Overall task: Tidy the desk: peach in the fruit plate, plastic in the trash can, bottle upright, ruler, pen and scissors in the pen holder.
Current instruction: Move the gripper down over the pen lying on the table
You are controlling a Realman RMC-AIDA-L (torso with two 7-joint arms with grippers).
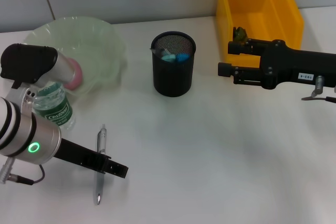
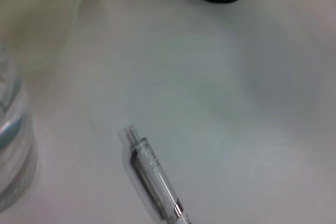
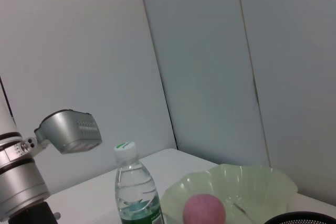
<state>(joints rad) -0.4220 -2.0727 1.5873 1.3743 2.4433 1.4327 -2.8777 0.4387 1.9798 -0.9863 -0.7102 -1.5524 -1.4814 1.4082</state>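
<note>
Partly hidden: peach [image 1: 75, 73] behind left arm | pen [image 1: 100, 156] under left gripper [image 1: 113, 167]

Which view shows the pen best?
The head view: the whole pen lies on the table under the left pincer. The left wrist view shows only its clicker end, blurred. The right wrist view misses it.

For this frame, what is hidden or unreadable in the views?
- Pen holder contents: head view shows only blue tops through the mesh.
- Yellow bin contents: right gripper covers them.
- Pen: left wrist view's edge cuts it off.
- Peach: left arm partly hides it in head view.
</note>
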